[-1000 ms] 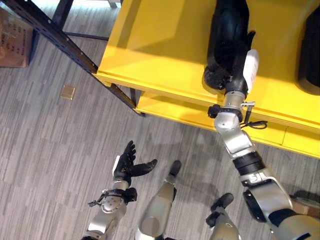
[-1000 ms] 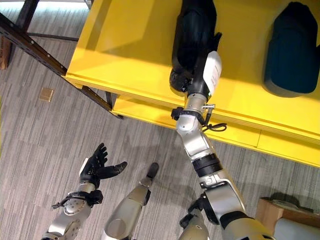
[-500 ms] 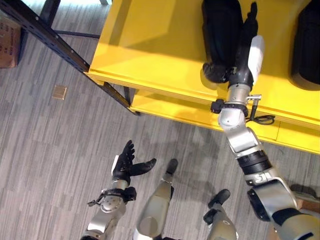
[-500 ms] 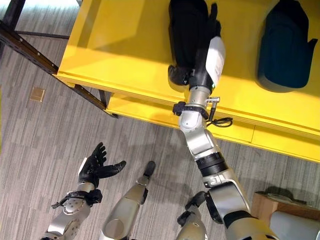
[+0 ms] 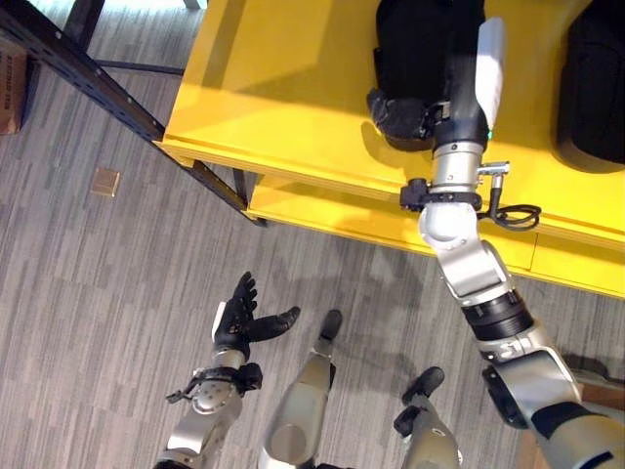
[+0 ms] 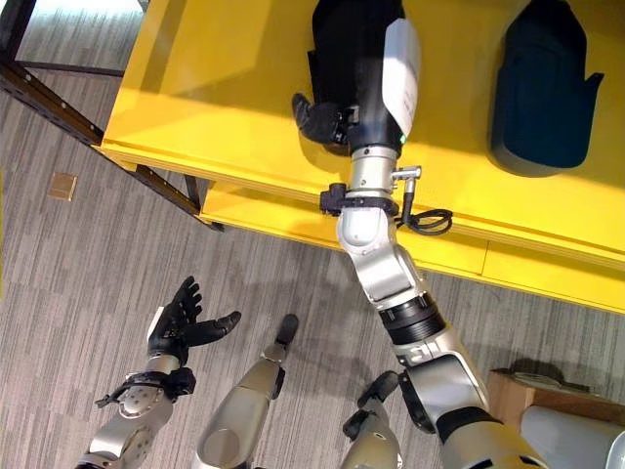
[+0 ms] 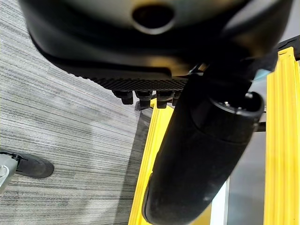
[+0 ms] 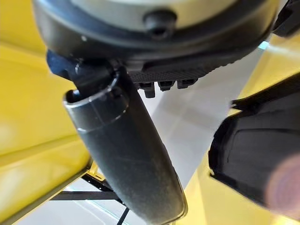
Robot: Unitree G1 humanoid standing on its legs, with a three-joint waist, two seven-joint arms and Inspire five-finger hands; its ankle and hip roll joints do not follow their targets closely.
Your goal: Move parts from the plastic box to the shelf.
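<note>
Since a second ago the right hand [image 6: 376,73] has slid further over the black part [image 6: 337,44] on the yellow shelf [image 6: 225,88] at twelve o'clock; its fingers have opened wide. The left hand [image 6: 176,322] stays open at seven o'clock above the floor [image 6: 78,264].

The right robot hand [image 5: 459,83] lies over a black part [image 5: 415,59] on the yellow shelf [image 5: 283,88].

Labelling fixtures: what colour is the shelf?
Bright yellow shelf, clearest in the right eye view.
</note>
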